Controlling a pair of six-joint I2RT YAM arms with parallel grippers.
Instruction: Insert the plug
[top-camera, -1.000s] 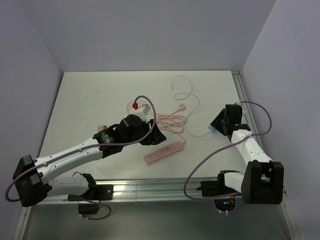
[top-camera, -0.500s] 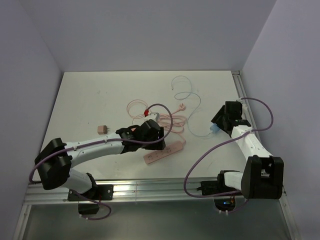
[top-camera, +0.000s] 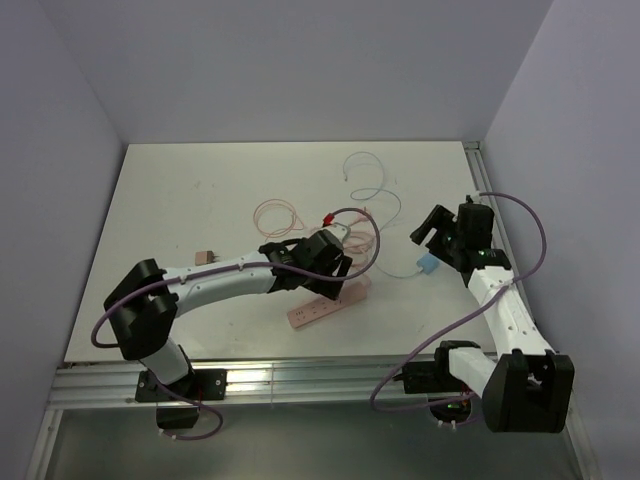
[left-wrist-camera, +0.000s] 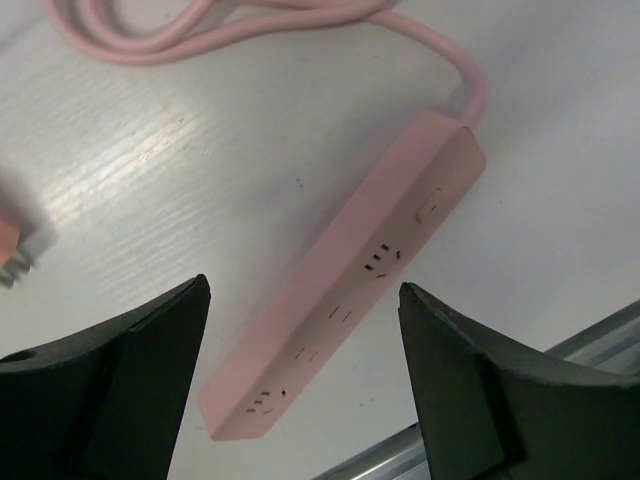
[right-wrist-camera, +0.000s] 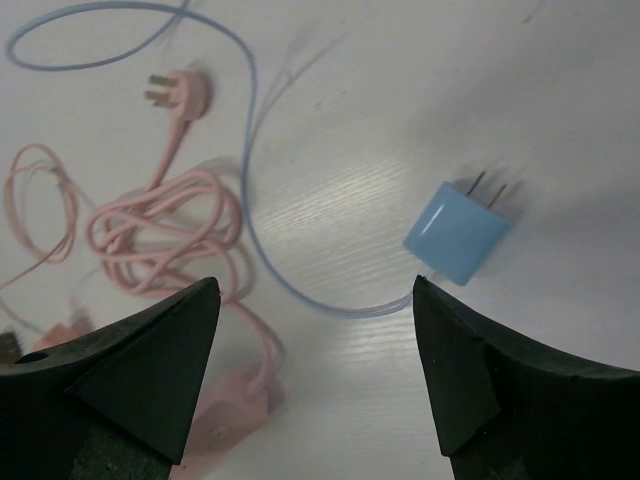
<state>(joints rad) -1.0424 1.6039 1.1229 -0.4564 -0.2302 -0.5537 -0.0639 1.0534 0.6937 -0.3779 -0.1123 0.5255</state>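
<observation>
Blue is what the coming move is turning on: the blue plug (right-wrist-camera: 458, 232) is lying flat on the table (top-camera: 180, 190), just ahead of the right gripper (right-wrist-camera: 316, 285) and off to its right side, sitting just beyond the tip of its right finger rather than in the middle of the gap. Its two prongs are pointing away from the pincer and slightly to the right, so its long axis is running slantwise to the line between the fingers. The pale blue cable (right-wrist-camera: 260, 200) is leaving its near end and curving off ahead of the gap. The right jaws are standing wide and gripping nothing.

Over on the other side, the pink power strip (left-wrist-camera: 350, 290) is lying directly below the left gripper (left-wrist-camera: 302, 290), its long axis crossing the gap on a diagonal and its sockets facing up. Those jaws are also spread wide and empty.

The right arm is plainly the nearer one to the plug, and the left to the strip. From the right pincer the strip is lying well off to the left, with the coiled pink cord (right-wrist-camera: 160, 230) ahead of it. By my reading, the right pincer is needing a small shift to its right and a wrist turn before it can close across the plug's body.
</observation>
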